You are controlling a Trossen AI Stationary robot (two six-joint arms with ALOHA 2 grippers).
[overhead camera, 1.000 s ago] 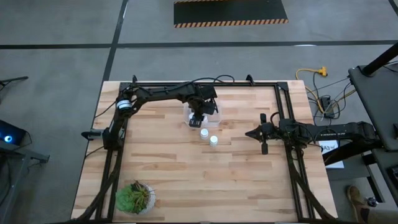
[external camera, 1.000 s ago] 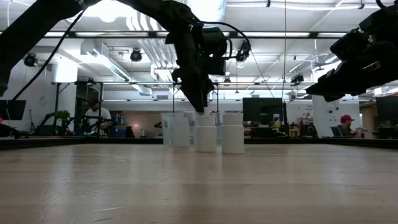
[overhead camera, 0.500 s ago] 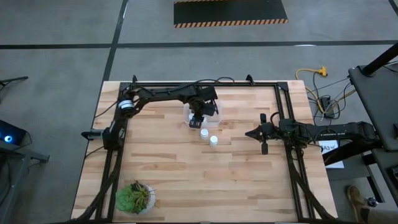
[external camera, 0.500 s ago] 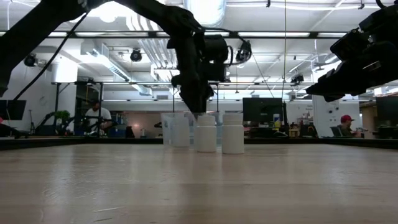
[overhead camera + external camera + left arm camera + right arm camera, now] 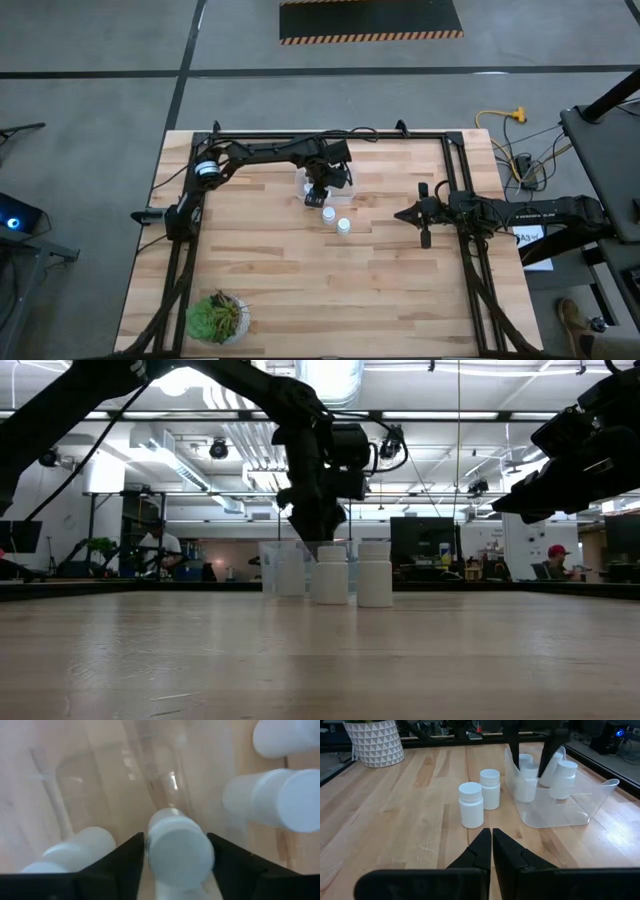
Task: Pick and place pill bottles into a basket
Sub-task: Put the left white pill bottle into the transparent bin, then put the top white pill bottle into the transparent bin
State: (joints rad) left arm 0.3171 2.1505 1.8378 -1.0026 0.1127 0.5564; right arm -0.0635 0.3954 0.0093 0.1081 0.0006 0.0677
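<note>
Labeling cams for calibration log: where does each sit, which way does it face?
High: overhead, straight down on the table; both arms show.
Low: table-top height, level across to the two loose pill bottles and the room; arms enter from above.
Left wrist: on the left arm, looking down past the left tool at a bottle between its fingers, over the basket.
Right wrist: behind the shut right tool, facing bottles and basket.
Shared: right wrist and low both see the loose pair.

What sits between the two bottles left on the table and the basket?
Nothing visible. The two pill bottles stand on bare wood beside the basket. The left gripper is over the basket, around a bottle there. The right gripper waits apart.
</note>
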